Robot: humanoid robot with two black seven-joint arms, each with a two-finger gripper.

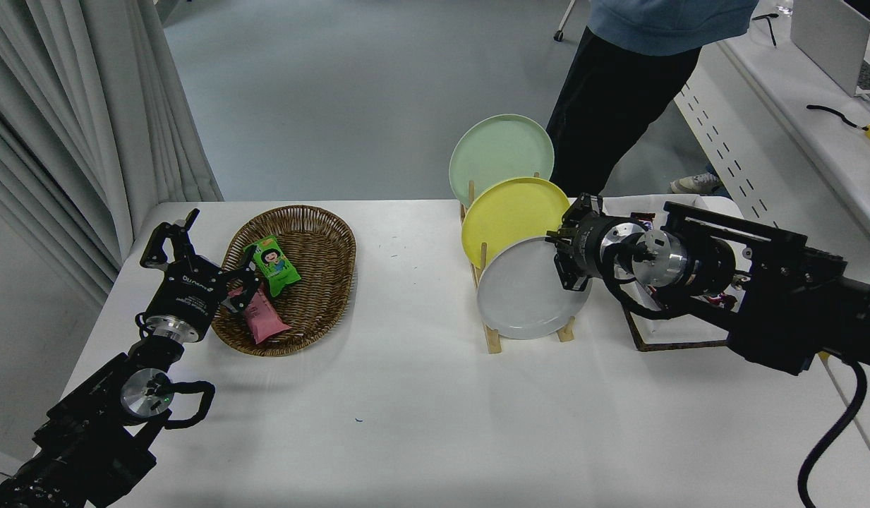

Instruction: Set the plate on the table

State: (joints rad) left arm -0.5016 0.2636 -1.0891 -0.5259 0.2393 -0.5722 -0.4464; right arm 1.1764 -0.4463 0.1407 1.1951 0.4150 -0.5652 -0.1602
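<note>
1. Head view shows our right gripper [563,262] at the right rim of the grey plate [526,289]. Its fingers sit over that rim, and we judge they are pinched on it.

2. The grey plate stands on its edge in the front slot of the wooden rack [492,342]. Its face is turned toward us. From our fingers, nearly all of the plate lies to the left and a bit down.

3. Just behind our fingers stands the yellow plate [509,212]. The mint green plate [500,152] is behind that one, farther away.

4. We think the next move must lift the plate up and out of the slot. The rack posts block a sideways pull. Bare white table [420,416] lies toward us from the fingers.

5. Our right arm is much nearer to the plate. Our left gripper [202,264] is parked far to the left, beside the wicker basket [304,233]. Its fingers are spread apart and hold nothing.

6. We can read little. White letters on our left gripper are too small for us. The green snack pack [272,263] in the basket shows a cartoon child, and its words are too tiny. A pink snack pack [262,315] lies beside it.
</note>
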